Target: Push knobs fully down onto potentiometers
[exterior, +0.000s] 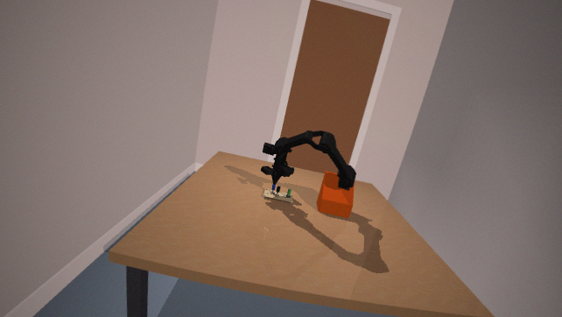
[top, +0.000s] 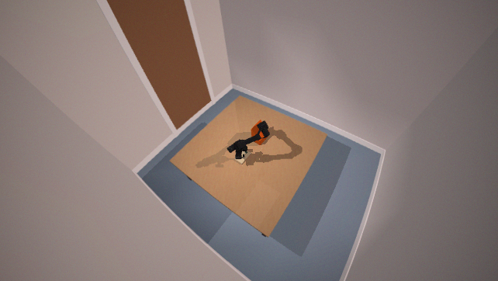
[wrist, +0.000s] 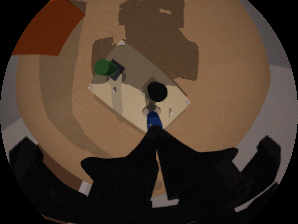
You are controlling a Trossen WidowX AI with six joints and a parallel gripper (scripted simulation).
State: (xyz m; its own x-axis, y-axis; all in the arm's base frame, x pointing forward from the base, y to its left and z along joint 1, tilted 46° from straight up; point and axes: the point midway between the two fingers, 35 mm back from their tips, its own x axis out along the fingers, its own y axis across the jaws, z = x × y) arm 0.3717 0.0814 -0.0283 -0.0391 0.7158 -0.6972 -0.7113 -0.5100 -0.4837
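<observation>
The pale circuit board (exterior: 285,200) (wrist: 135,111) stands on the table and carries three knobs. A blue knob (exterior: 273,187) (wrist: 154,120) is at the end under the gripper. A black knob (exterior: 278,189) (wrist: 157,91) is beside it, and a green knob (exterior: 289,193) (wrist: 102,67) is near the far end, next to a dark square part. My gripper (exterior: 274,184) (wrist: 154,128) is shut and empty, pointing down with its tips at the top of the blue knob. The tips hide part of that knob. Whether they touch it, and how far down each knob sits, I cannot tell.
An orange block (top: 256,133) (exterior: 334,201) (wrist: 47,30) stands at the arm's base, on the green knob's side of the board. The arm arches over from there. The wooden table (top: 256,202) (exterior: 210,232) carries them, with shadows around the board.
</observation>
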